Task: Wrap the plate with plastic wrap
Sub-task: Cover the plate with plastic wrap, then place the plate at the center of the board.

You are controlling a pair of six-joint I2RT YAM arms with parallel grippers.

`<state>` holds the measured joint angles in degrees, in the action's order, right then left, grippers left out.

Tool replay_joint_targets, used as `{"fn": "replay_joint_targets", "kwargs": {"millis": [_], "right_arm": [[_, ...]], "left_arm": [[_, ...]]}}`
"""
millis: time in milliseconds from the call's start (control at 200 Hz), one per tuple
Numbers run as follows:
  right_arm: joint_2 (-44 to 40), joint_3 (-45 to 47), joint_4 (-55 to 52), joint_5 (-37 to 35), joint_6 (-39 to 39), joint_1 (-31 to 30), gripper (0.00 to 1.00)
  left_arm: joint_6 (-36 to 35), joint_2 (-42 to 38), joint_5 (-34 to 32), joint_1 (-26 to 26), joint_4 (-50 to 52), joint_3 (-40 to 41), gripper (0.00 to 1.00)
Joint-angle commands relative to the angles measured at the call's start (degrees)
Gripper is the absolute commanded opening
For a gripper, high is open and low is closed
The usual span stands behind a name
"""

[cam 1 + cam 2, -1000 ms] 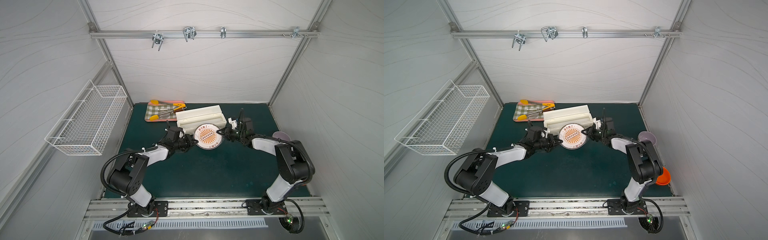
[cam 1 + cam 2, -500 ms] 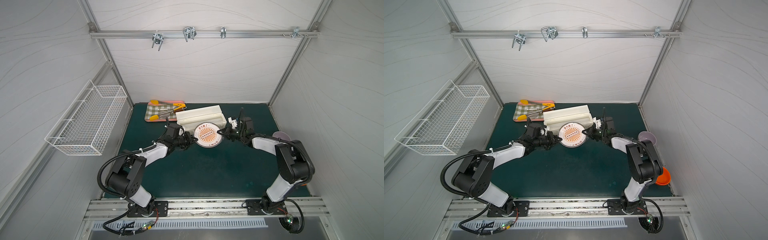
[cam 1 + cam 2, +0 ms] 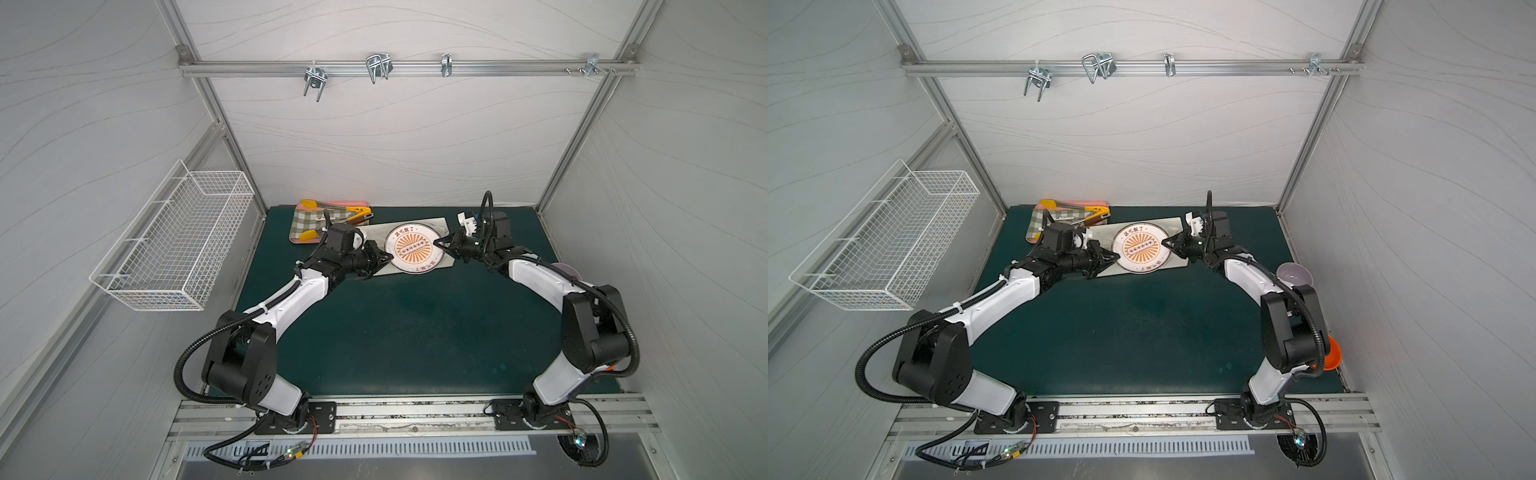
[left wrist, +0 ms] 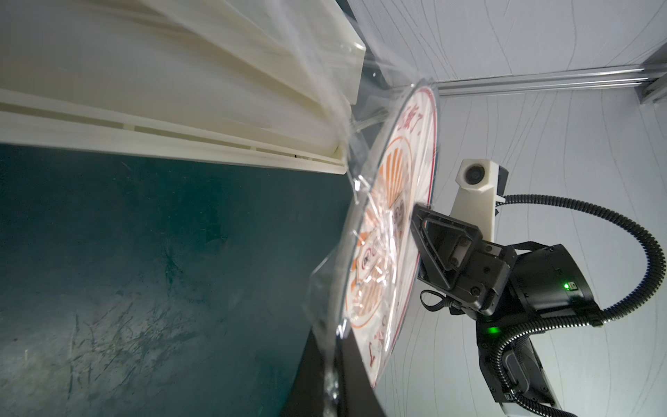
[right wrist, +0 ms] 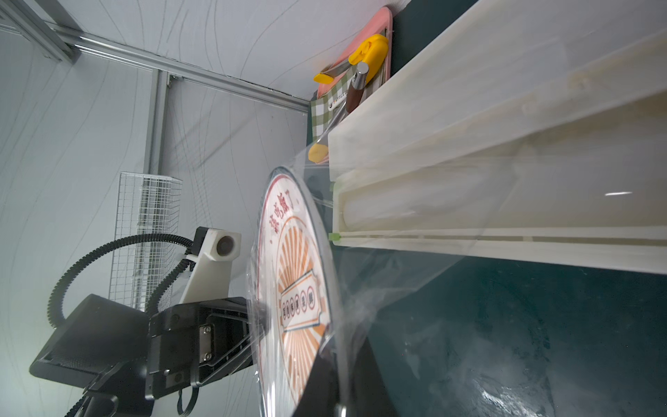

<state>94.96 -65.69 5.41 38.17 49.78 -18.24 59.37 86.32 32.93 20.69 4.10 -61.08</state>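
Left hand point(image 3: 387, 258): clamped on the plate point(image 3: 412, 249) at its left rim.
Right hand point(image 3: 437, 242): pinching the opposite rim.
Plate: face up, held off the desk point(image 3: 395, 332), close by the dispenser box point(image 5: 505, 119).
Plastic wrap point(image 4: 326, 285): crinkled over the plate, running back to the box.

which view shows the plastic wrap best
The left wrist view: the plastic wrap shows as crinkled glossy film drawn from the dispenser box across the plate. The right wrist view shows it too, but smoother and fainter. In both top views it is barely visible.
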Motion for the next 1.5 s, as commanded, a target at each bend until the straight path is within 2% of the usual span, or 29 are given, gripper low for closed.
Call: {"fn": "replay_joint_targets", "kwargs": {"millis": [0,220,505,655,970,1131,1276,1496], "right_arm": [[-2.60,-3.55,-0.55,-1.28,4.76,0.38,0.00],[-7.94,-0.23,-1.64,-2.22,4.87,-0.28,0.00],[-12.26,-1.20,-5.49,-2.42,3.75,-0.61,0.00],[-16.05,4.95,-5.39,-3.08,1.73,-1.77,0.00],[-26.31,23.41,-4.10,-5.95,2.60,-6.57,0.00],[-31.03,31.65,-5.50,-7.36,1.79,-8.26,0.00],[-31.21,36.57,-6.91,-8.69,0.81,-8.83,0.00],[-26.26,39.67,-5.68,-11.22,-1.14,-8.92,0.00]], "left_arm": [[-6.50,-1.98,2.68,0.76,-1.33,-4.56,0.00],[-4.64,-6.42,2.68,0.73,-2.36,-1.62,0.00],[-4.94,-10.81,2.49,1.00,0.65,-2.80,0.00],[-7.74,-14.43,1.30,3.83,0.24,3.55,0.00],[-3.26,-23.97,-3.92,9.62,-3.98,21.99,0.00],[-3.38,-28.46,-7.86,12.85,-5.07,29.21,0.00],[-3.22,-26.67,-9.25,14.01,-6.15,32.99,0.00],[-2.19,-21.10,-10.72,15.79,-8.67,35.35,0.00]]}}
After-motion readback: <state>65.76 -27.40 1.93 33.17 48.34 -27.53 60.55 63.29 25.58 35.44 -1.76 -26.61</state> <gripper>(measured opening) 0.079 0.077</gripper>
